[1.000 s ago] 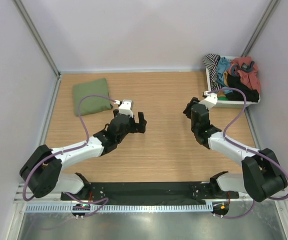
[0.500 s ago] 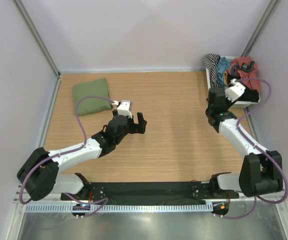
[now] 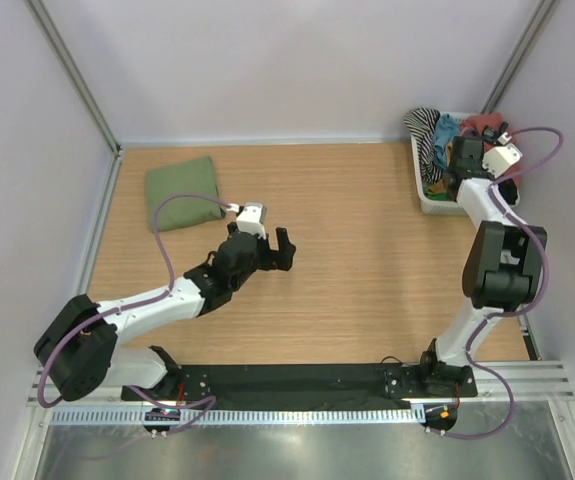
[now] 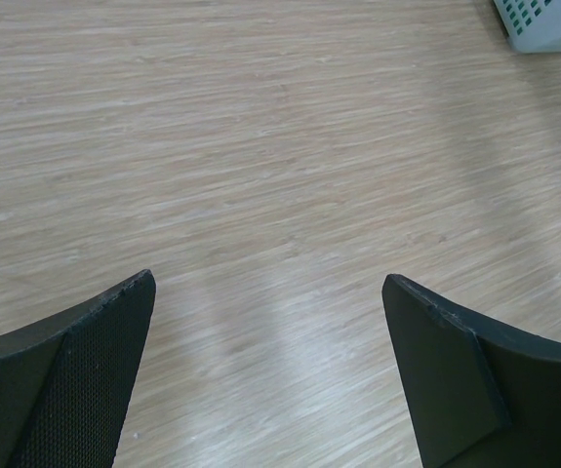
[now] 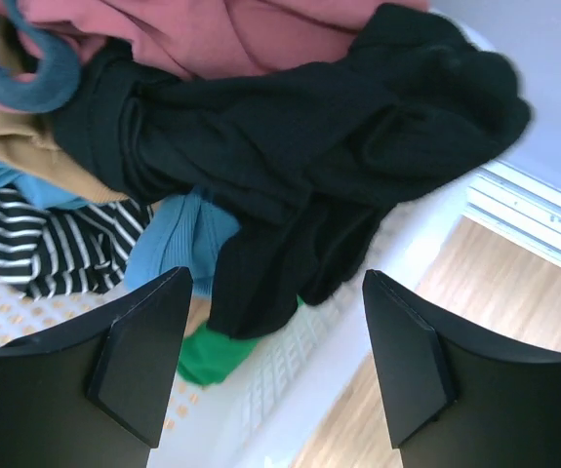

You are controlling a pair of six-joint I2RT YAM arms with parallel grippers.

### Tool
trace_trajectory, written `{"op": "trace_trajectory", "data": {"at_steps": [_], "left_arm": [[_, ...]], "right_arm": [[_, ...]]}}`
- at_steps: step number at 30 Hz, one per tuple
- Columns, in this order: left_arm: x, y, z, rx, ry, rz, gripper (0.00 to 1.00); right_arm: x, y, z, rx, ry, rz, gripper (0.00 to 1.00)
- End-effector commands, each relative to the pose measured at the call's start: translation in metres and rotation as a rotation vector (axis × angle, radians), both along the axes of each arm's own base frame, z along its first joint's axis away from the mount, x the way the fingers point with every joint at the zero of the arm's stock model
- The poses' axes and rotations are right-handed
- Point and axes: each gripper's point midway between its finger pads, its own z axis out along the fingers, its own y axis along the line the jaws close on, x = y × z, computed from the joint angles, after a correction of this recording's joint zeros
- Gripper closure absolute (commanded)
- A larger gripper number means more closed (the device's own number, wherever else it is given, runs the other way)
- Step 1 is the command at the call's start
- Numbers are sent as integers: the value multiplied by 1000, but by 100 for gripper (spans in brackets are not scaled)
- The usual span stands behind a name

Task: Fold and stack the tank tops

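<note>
The olive green tank top (image 3: 180,190) lies folded at the table's far left. The black tank top (image 5: 290,127) sits crumpled in the white basket (image 5: 339,341), on top of other clothes. My right gripper (image 3: 462,165) hovers over that basket. In the right wrist view the right gripper (image 5: 275,283) is open, its fingers either side of the black top's hanging edge and apart from it. My left gripper (image 3: 285,250) rests low over the middle of the table; in its wrist view the left gripper (image 4: 268,281) is open with only bare wood between the fingers.
The basket (image 3: 435,200) stands at the far right corner and holds a red garment (image 5: 212,29), a striped one (image 5: 46,249), a light blue one (image 5: 178,244) and a bright green piece (image 5: 207,356). Walls enclose the table on three sides.
My right arm swung from the table's right-centre out to the basket, and its jaws widened. The left arm barely moved and stayed open.
</note>
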Motion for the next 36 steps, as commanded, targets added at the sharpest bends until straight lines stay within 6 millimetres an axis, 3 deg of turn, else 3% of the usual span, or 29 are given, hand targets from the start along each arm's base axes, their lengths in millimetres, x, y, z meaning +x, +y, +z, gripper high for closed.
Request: {"op": "trace_trajectory", "data": {"at_steps": [1,7,8,10,11,12,13,14,15,16,17,18,21,22,24,25,26,32,36], "left_arm": [[-1,-6,17,-58,-26,-2,0],[2,-10,25,-71,-44,-7,0],[0,-12,27,-82,-44,-22,0],[-1,-11,25,-73,-45,-21,0],[2,-7,24,-62,-48,-1,0],[3,-6,22,-43,-45,5,0],[4,-5,20,-35,-43,11,0],[4,-5,21,-33,-44,12,0],[4,-5,21,-33,-42,9,1],[4,-6,21,-36,-38,5,0],[3,-7,22,-40,-39,0,0],[2,-9,22,-47,-36,-7,0],[1,-9,24,-50,-35,-13,0],[1,-9,25,-52,-37,-12,0],[1,-8,25,-48,-40,-8,0],[1,-8,26,-45,-43,-8,0],[1,-8,26,-43,-47,-8,0],[6,-3,25,-11,-59,15,1],[7,-4,22,4,-55,12,0]], "right_arm": [[20,-18,10,9,-37,-28,23],[64,-48,31,9,-93,-33,24],[78,-50,34,4,-105,-30,25],[87,-54,32,-3,-87,-27,32],[99,-57,46,-9,-119,-31,32],[100,-60,19,4,-45,-45,32],[104,-60,13,14,-29,-52,32],[112,-63,28,9,-57,-61,32],[110,-63,9,22,4,-61,32],[114,-60,10,34,-1,-46,42],[115,-59,12,34,-2,-28,86],[113,-57,27,32,-33,-26,99],[106,-50,46,31,-82,11,99],[98,-45,78,20,-142,23,99],[91,-36,86,43,-167,57,99],[83,-30,113,39,-218,70,99],[82,-21,113,55,-224,101,99],[71,18,175,87,-349,251,99],[67,64,201,187,-399,448,99]]}}
